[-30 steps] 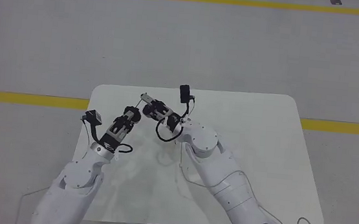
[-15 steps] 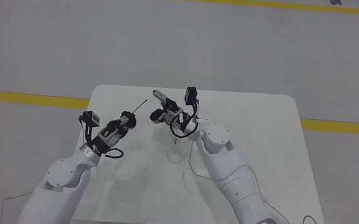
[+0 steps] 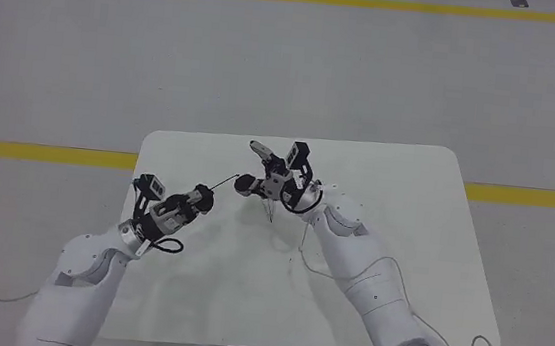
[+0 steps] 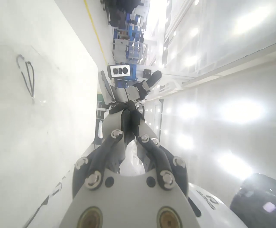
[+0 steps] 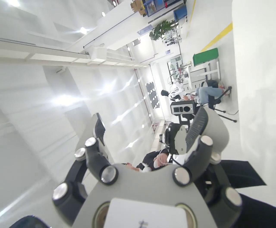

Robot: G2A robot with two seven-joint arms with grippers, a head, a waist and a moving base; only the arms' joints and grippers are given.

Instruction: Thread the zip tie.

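Observation:
A thin black zip tie (image 3: 222,183) sticks out of my left gripper (image 3: 201,198) toward the table's far side, its free end in the air. In the left wrist view the left gripper (image 4: 129,123) is shut on the dark strip of the zip tie (image 4: 126,108). My right gripper (image 3: 254,167) hovers a little beyond the tie's tip, open, with nothing between its fingers (image 5: 98,129). The same right gripper (image 4: 138,86) faces the left one across a short gap.
The white table (image 3: 387,284) has rounded corners, with bare surface on its right half. Looped zip ties (image 4: 28,79) lie flat on it off to one side of the left gripper. A yellow floor line (image 3: 48,153) runs behind the table.
The two grippers have drawn apart. The left arm has pulled back toward the table's left with the zip tie. The right gripper has shifted right and its fingers have spread.

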